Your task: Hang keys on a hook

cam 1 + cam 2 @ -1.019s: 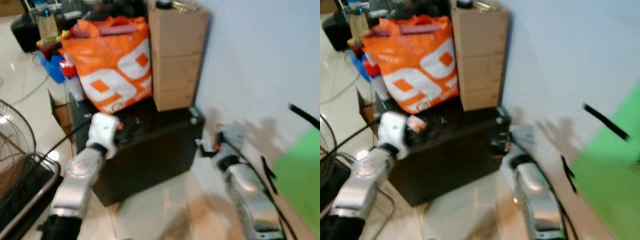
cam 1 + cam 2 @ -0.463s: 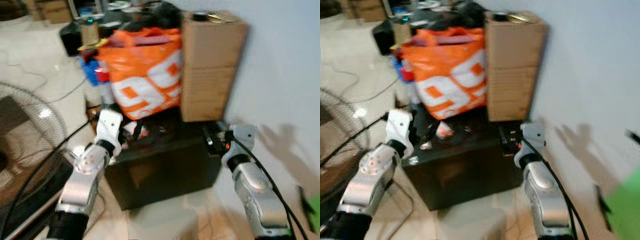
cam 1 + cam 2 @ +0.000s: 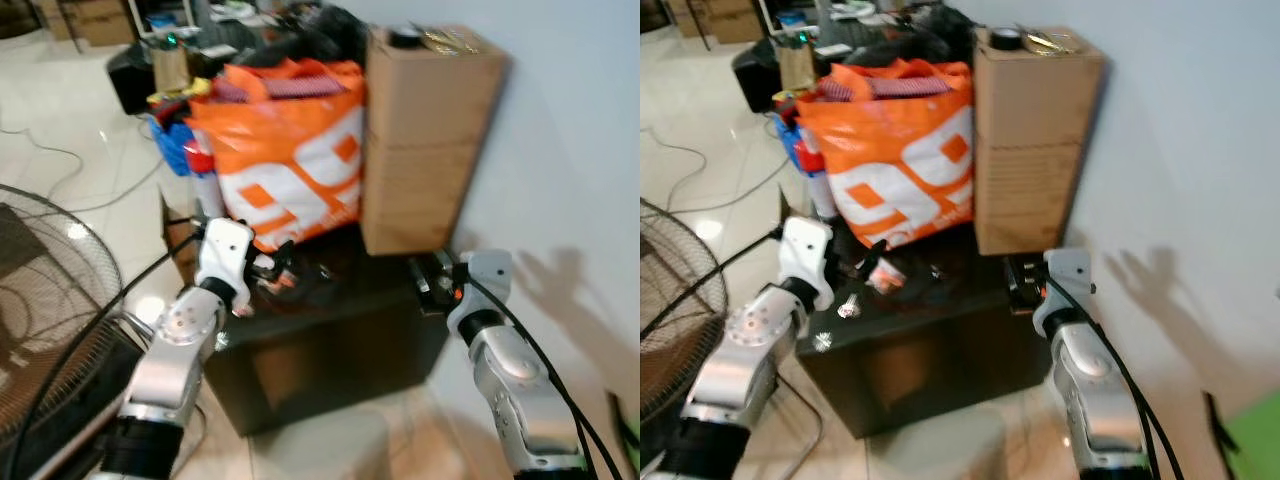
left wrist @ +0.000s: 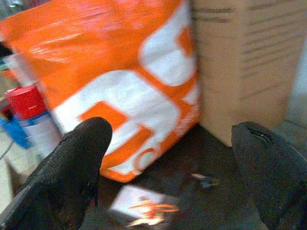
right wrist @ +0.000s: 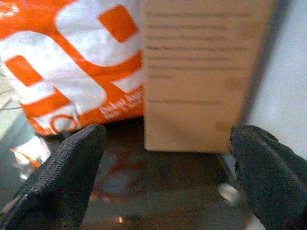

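Early going here: both arms are up at a low dark table [image 3: 940, 330] and nothing is held. The left tool [image 3: 275, 268] hovers over the table's 9 o'clock side, its fingers [image 4: 72, 172] spread wide in the wrist view; the right tool [image 3: 1020, 282] sits at the table's 3 o'clock edge, also wide. An orange bag [image 3: 902, 150] and a box [image 3: 1035, 140] stand at 12 o'clock on the table. Just ahead of the left tool lies a small white-and-orange tag [image 4: 141, 211], with small dark bits beside it [image 4: 204, 181]; whether these are the keys I cannot tell. No hook can be made out. So picking up, carrying and hanging all look still to do.
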Motion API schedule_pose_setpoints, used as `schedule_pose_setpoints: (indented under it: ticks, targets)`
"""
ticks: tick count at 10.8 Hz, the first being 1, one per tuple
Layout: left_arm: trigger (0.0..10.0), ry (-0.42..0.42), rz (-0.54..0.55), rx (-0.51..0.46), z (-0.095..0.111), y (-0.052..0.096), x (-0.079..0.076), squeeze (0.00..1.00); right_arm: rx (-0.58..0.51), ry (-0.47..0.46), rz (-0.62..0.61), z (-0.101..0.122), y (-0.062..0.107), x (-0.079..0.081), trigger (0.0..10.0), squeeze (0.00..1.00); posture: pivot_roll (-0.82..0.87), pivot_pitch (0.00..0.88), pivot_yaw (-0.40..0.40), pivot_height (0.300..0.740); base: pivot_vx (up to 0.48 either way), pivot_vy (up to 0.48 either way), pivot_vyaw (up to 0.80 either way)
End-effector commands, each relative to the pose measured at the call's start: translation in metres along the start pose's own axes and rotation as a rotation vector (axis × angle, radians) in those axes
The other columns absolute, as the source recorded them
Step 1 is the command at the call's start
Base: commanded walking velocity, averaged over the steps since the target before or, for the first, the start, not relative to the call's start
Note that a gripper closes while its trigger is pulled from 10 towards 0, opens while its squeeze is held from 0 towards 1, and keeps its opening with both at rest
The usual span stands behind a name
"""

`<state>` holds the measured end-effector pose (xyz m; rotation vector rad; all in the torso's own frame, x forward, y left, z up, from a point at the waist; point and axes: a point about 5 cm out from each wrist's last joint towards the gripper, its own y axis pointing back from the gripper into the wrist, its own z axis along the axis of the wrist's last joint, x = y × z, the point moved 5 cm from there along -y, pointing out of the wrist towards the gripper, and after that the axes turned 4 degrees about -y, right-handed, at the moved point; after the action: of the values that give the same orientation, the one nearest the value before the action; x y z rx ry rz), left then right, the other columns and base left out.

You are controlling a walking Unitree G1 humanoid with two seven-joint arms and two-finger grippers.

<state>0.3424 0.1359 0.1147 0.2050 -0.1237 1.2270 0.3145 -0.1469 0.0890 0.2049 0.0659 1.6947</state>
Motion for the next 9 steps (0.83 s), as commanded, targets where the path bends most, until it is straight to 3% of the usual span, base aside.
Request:
schedule_pose_setpoints:
  ticks: [1,9]
  targets:
    - [10.0,0.0,0.029,-0.007,0.0022,0.0006,0.0085,0.53,0.002,0.005,0.021,0.0014,-0.0023,0.0078,10.0,1.0,-0.04,0.0,0.033,0.74,0.281,0.0,0.0]
    - [10.0,0.015,0.055,-0.031,0.0046,0.0002,0.0097,0.51,0.014,0.038,0.028,0.0005,-0.0028,0.007,10.0,1.0,-0.04,0.0,0.026,0.74,0.355,0.0,0.0]
